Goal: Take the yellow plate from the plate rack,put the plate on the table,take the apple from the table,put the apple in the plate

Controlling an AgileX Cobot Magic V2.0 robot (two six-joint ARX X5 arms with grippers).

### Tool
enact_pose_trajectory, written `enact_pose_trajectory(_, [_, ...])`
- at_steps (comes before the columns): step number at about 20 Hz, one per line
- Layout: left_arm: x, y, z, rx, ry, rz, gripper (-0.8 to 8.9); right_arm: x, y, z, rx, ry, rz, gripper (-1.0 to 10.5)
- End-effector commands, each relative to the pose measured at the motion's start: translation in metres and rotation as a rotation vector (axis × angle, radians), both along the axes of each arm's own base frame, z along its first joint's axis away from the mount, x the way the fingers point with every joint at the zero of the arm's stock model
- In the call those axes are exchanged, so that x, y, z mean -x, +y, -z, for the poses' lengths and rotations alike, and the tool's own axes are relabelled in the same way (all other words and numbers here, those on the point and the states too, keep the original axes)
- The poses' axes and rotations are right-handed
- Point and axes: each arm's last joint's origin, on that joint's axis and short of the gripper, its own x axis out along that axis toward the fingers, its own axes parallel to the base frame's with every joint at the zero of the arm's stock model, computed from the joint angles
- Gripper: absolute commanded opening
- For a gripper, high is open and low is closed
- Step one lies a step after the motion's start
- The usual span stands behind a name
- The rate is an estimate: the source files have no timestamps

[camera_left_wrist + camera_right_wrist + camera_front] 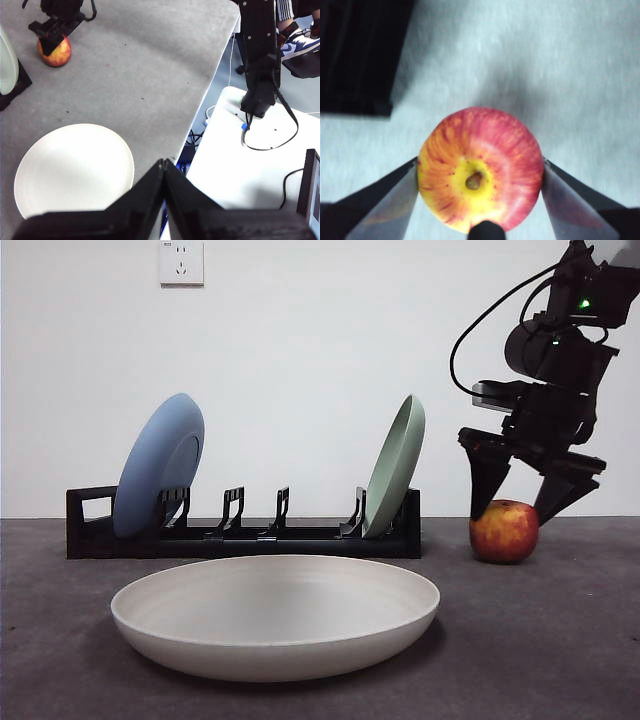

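Across the foreground spreads the table [560, 640], dark grey and mottled. At its back, about ten o'clock in the front view, the plate rack [240, 535] holds a blue plate [158, 478] and a pale green plate [394, 466], both leaning in their slots. At six o'clock, near the camera, the yellow plate [275, 615] lies flat on the table. At three o'clock the apple [504, 531] stands on the table, with the right gripper [525, 502] closed on it, jaws gripping it from either side. Well apart, the left gripper [164, 167] hangs with jaws pressed together, empty.
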Motion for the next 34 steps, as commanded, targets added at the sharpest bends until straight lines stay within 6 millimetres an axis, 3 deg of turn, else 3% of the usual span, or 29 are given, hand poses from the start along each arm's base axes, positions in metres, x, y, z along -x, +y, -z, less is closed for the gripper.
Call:
enact_pose_trajectory(1, [0.000,0.001,0.000,0.001,0.004,-0.008,-0.08,0.012,-0.002,-0.035,0.012,-0.069,0.013,-0.1])
enact_pose_trajectory(7, [0.001,0.002,0.002,-0.020,0.020,0.009,-0.08,0.083,-0.003,-0.139,-0.116,-0.220,-0.070,-0.1])
enact_pose_trajectory(9, [0.001,0.002,0.002,-0.020,0.030,0.022,-0.08,0.104,0.007,-0.156,-0.129,-0.239,-0.133,-0.1])
enact_pose_trajectory(12, [0.002,0.002,0.003,-0.032,0.035,0.021,-0.08,0.125,0.031,-0.162,-0.124,-0.213,-0.244,-0.1])
enact_pose_trajectory(20, [0.002,0.003,0.004,-0.037,0.038,0.022,-0.08,0.156,0.122,-0.152,-0.132,-0.200,-0.556,-0.1])
enact_pose_trajectory(25, [0.002,0.004,0.006,-0.061,0.049,0.021,-0.08,0.159,0.164,-0.121,-0.104,-0.103,-0.662,-0.1])
enact_pose_trajectory(29, [0.003,0.006,0.009,-0.097,0.064,0.021,-0.08,0.172,0.184,-0.081,-0.049,-0.036,-0.745,-0.1])
enact_pose_trajectory(34, [0.004,0.007,0.009,-0.111,0.062,0.029,-0.08,0.180,0.185,-0.029,-0.048,-0.018,-0.752,-0.1])
